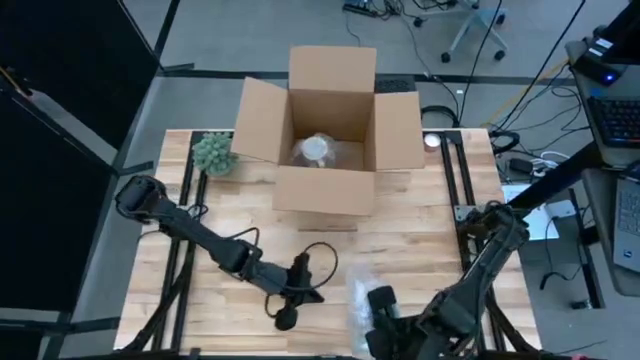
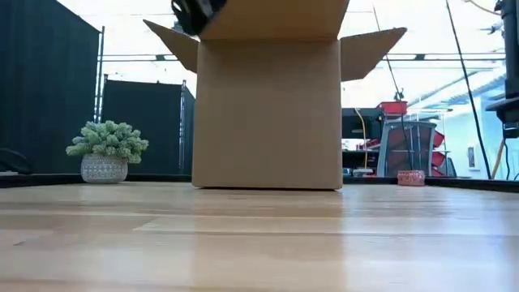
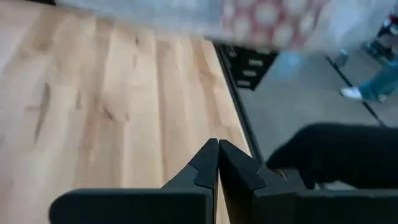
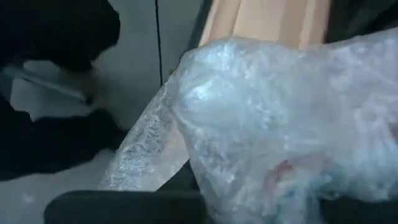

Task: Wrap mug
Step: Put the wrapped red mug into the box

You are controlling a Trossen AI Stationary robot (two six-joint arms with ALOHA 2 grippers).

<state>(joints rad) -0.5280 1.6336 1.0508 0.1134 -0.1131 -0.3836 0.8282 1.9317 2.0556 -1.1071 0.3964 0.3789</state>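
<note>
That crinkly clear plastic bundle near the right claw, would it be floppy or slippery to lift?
The bubble wrap looks soft and crumpled, so it would probably sag and shift instead of holding shape. It seems light for its bulk. Its glossy film may slide, though the bumpy surface should give some grip. Something patterned shows faintly inside, so the bundle may be heavier than it looks.

Robotics lab or workshop, not home. Wooden counter (image 1: 420, 240) with dark metal rails fixed on top, two dark robot arms mounted at its sides. Black curtain partitions (image 2: 49, 89) screen off work area. Bare grey concrete floor (image 1: 250, 30) around counter, loose cables (image 1: 530, 160) trailing over it. Wheeled office chair base (image 1: 470, 25) beyond far edge. Keyboard (image 1: 612, 120) on side desk at right. Red-and-grey chair (image 2: 413, 146) and bright ceiling lighting visible in room behind open cardboard box (image 2: 268, 105).
</note>
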